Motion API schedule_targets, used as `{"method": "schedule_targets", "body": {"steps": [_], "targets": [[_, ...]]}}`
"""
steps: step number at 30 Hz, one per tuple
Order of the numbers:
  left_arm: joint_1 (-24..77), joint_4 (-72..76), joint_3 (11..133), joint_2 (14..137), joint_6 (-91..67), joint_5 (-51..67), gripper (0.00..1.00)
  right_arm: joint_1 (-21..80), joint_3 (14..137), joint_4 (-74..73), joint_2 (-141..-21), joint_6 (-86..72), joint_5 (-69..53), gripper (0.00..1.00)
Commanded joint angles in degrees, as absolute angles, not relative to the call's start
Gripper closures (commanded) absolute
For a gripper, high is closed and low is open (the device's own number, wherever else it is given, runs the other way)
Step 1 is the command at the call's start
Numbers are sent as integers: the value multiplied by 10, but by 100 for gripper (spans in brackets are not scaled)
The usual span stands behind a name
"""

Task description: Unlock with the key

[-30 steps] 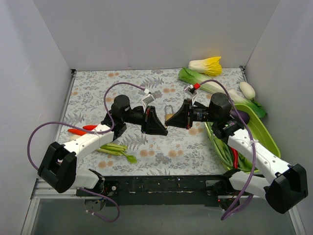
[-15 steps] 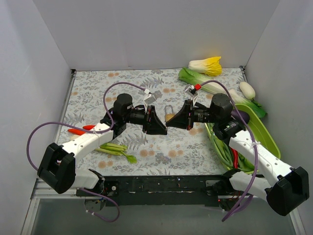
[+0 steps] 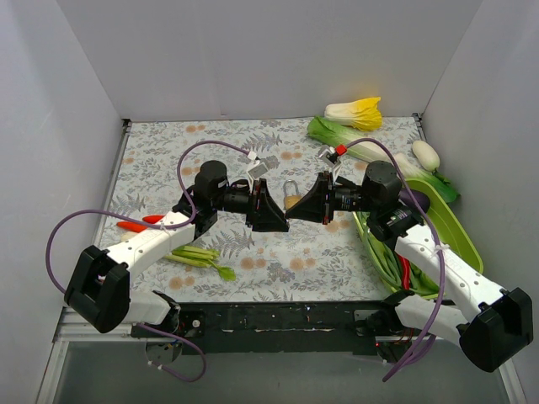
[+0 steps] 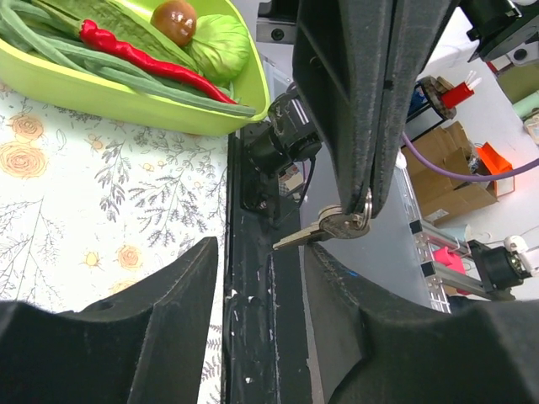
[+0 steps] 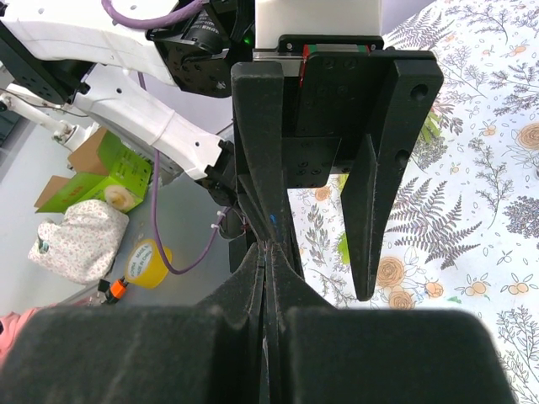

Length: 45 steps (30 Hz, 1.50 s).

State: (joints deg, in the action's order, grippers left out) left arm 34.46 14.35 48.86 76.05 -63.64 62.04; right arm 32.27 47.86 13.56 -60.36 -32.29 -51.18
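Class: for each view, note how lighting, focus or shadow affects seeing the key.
Left wrist: the key hangs sharp and glinting, while the left end effector's fingers are dark and soft. Right wrist: the right end effector's fingers blur up close. Top external: even light, faint shadows; the key is too small to see beside the brass padlock.

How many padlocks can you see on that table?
1: a brass padlock with a silver shackle sits near the middle of the flowered mat. More may be hidden from view.

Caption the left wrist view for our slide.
Shut right gripper holds the key in front of the open left gripper.
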Motion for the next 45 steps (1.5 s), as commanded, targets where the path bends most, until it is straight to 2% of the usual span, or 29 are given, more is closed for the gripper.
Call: {"method": "schedule_targets", "body": {"steps": [1, 6, 14, 27, 30, 32, 34, 40, 45], "targets": [[345, 173, 486, 737, -649, 648, 55, 324, 484, 169, -594, -326, -521, 99], [345, 224, 471, 727, -675, 669, 55, 324, 483, 178, -594, -333, -526, 99], [345, 283, 456, 722, -717, 683, 71, 324, 482, 183, -596, -337, -528, 99], [345, 293, 452, 719, -723, 672, 87, 324, 476, 185, -601, -337, -530, 99], [345, 297, 450, 719, -726, 672, 92, 324, 474, 185, -600, -337, -531, 99], [345, 294, 451, 719, -725, 671, 99, 324, 474, 185, -600, -337, -528, 99], [345, 294, 451, 718, -724, 669, 100, 324, 472, 185, -602, -337, -529, 99], [345, 235, 466, 717, -678, 652, 100, 323, 477, 144, -604, -299, -523, 99], [345, 60, 512, 727, -569, 597, 100, 319, 499, 39, -606, -213, -485, 99]]}}
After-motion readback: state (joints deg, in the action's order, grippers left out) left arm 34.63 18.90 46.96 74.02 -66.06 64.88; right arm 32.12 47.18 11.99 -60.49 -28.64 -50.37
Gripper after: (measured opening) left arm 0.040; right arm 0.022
